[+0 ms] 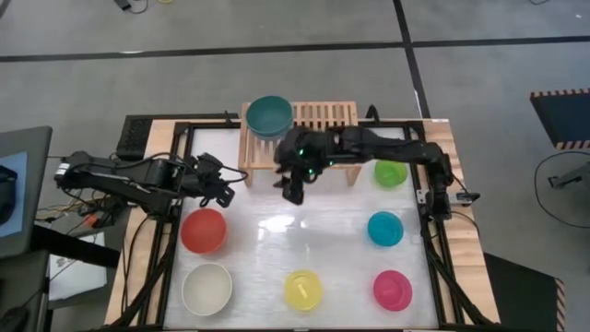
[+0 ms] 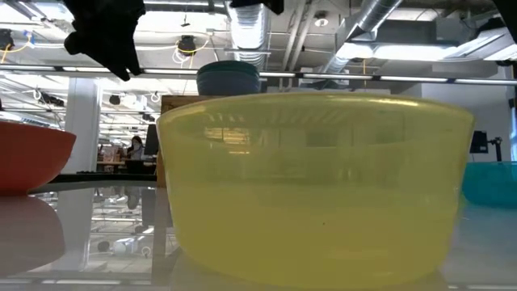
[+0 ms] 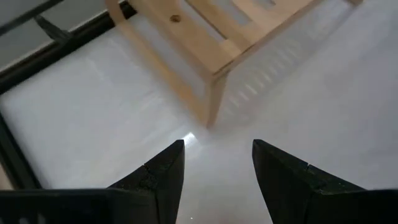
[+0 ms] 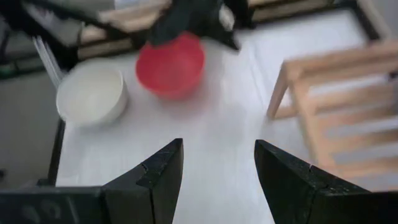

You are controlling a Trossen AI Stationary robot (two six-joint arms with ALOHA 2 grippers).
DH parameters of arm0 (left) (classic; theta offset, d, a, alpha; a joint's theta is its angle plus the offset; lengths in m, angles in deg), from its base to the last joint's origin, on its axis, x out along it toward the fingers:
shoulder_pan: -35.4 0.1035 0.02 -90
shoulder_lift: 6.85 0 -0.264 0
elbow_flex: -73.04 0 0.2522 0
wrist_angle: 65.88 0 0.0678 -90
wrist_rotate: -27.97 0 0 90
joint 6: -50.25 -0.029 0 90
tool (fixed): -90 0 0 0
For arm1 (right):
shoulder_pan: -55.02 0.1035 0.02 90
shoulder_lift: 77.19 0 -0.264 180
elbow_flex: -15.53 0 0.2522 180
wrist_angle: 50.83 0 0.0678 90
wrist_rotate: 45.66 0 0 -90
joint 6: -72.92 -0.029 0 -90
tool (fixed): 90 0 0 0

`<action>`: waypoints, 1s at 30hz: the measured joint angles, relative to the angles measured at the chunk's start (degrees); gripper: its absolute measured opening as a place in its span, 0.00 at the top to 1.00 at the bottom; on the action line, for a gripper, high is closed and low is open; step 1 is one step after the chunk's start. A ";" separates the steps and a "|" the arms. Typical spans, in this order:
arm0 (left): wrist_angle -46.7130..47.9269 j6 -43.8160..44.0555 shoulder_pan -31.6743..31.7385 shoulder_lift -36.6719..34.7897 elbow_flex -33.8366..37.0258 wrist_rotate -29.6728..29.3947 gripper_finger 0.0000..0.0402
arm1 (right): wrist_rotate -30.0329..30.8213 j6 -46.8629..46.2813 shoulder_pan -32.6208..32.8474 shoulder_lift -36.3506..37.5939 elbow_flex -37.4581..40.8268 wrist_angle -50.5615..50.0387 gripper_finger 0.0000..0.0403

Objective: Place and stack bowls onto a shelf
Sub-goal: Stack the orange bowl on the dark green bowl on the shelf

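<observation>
The light-wood shelf (image 1: 304, 138) stands at the table's far middle. A dark teal bowl (image 1: 269, 115) sits on the left end of its slatted top; the slate blue bowl does not show by itself. On the table rest the red bowl (image 1: 204, 230), cream bowl (image 1: 206, 289), yellow bowl (image 1: 303, 290), magenta bowl (image 1: 392, 290), cyan bowl (image 1: 385, 228) and lime green bowl (image 1: 391, 172). My left gripper (image 1: 224, 189) hovers open by the shelf's left leg (image 3: 211, 93). My right gripper (image 1: 293, 189) hangs open just in front of the shelf, holding nothing.
The black metal frame (image 1: 175, 129) runs round the white table top. Bare table lies between the red bowl and the cyan bowl. In the low view the yellow bowl (image 2: 315, 186) fills the foreground. The right wrist view shows the red bowl (image 4: 170, 65) and cream bowl (image 4: 91, 93).
</observation>
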 joint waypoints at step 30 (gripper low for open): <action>14.24 -23.59 3.69 5.59 3.16 21.65 0.57 | -2.36 -21.57 -1.28 38.67 66.46 44.80 0.45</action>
